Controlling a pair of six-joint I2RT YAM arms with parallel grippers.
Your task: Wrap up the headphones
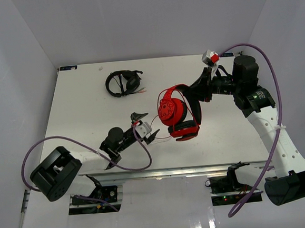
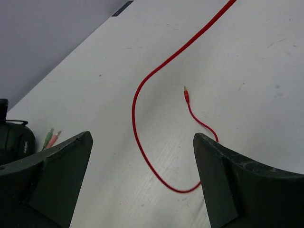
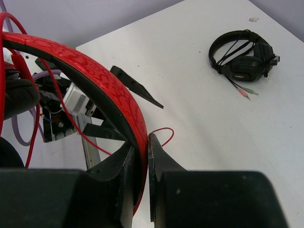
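Left of the headphones (image 1: 173, 111), the left gripper (image 1: 146, 126) hangs low over the surface (image 1: 78, 109), jaws spread wide with nothing between them. Below it the loose end of the red cable (image 2: 134, 109) lies in a slack loop ending in the plug (image 2: 185, 95). The headphones hang in the air above the middle of the surface, pinched at the band (image 3: 95, 80) by the right gripper (image 3: 141, 147), which is closed tight on it from the right. Strands of cable cross the band in the right wrist view, so the wrapping looks part done, with the tail left to take up. The next move likely calls for the left gripper to close on the cable near the plug and carry it round the band while the right holds steady, since so thin a line could slip from the jaws. Room is best left of the headphones, where bare surface runs to the edge. A black headset (image 1: 123, 82) lies beyond and left of them, near the far edge, its leads pointing to the right. Right of the headphones, the right arm fills the space up to the side wall.
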